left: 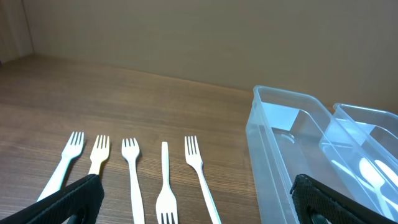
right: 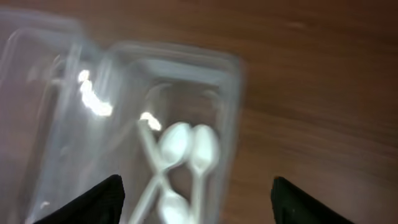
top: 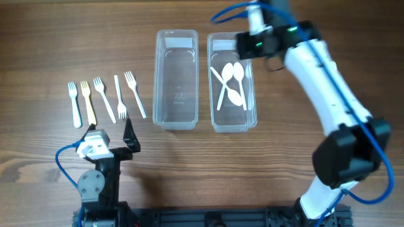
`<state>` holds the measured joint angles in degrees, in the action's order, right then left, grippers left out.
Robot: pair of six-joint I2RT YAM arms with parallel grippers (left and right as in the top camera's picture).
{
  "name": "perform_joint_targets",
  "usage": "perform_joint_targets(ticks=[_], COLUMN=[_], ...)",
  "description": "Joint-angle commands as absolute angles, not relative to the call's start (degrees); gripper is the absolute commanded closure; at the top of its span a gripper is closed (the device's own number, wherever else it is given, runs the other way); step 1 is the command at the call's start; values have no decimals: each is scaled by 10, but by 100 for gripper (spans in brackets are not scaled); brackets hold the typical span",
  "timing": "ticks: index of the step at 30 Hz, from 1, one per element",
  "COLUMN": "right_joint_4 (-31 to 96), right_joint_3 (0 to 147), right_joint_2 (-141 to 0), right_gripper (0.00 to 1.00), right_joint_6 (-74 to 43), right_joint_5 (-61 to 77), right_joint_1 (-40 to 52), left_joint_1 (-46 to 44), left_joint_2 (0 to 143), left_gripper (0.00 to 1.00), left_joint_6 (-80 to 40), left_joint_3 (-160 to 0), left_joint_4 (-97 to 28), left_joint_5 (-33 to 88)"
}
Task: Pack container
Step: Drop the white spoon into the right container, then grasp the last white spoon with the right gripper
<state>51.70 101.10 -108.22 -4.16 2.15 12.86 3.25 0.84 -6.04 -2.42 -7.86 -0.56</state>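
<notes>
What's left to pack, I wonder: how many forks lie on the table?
5, in a row on the table left of the empty container: leftmost fork, second fork, third fork, fourth fork (tines reversed), fifth fork nearest it. None appears hidden.

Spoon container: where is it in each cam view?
Overhead: spoon container right of centre, the right-hand tub.
Left wrist: spoon container at far right edge, partly cut off.
Right wrist: spoon container in the centre, blurred.
Shared landmark: empty container beside it, on its left in all three.
</notes>
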Motion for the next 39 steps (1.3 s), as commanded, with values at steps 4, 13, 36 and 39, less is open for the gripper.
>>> perform_joint_targets(ticks=[4,13,36,39], right_joint_4=[609,542,498,502], right_joint_3=[1018,950,952,969], right_joint_2=[-1043,-1118,-1305,-1280], right_gripper=[23,37,96,96], right_joint_6=[57,90,102,72], right_joint_5=[-77,-50,5,5], right_joint_1=[-22,-118,-134,-133], left_joint_1=[28,28,28,28], left_joint_2=[5,5,5,5], left_gripper=[0,0,0,0], left_joint_6=[-47,-47,-47,-47], left_joint_3=[-20,-20,-20,-20], left_joint_4=[-77,-77,-77,-77], left_joint_5=[0,0,0,0])
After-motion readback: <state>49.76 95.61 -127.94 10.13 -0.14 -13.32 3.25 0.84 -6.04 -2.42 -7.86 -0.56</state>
